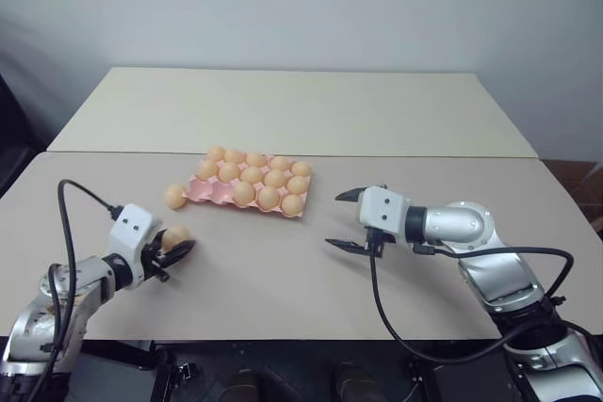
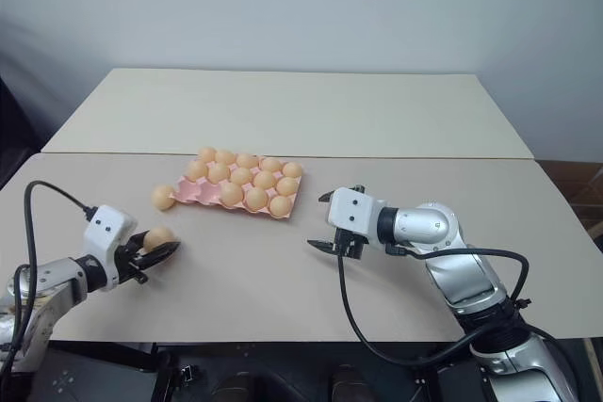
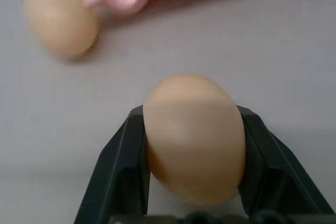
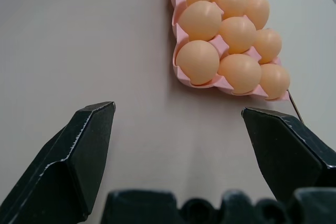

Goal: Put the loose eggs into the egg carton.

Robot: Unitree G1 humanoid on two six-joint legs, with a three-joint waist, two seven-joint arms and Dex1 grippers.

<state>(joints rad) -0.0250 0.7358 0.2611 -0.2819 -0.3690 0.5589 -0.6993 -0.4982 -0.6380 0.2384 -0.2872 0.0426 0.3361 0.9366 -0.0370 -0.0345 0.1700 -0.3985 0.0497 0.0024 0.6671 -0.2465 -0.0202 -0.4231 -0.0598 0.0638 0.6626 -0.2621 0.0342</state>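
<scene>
Left gripper (image 1: 179, 248) is clamping one egg (image 3: 194, 137) between both fingers — second loose egg (image 1: 175, 196) lying just ahead, touching the egg carton (image 1: 203, 190). Right gripper (image 1: 350, 219) is hanging wide apart, empty — carton ahead of it.

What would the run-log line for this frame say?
left gripper: shut on egg | right gripper: open, empty | loose egg: on table beside egg carton | carton: mostly filled
</scene>
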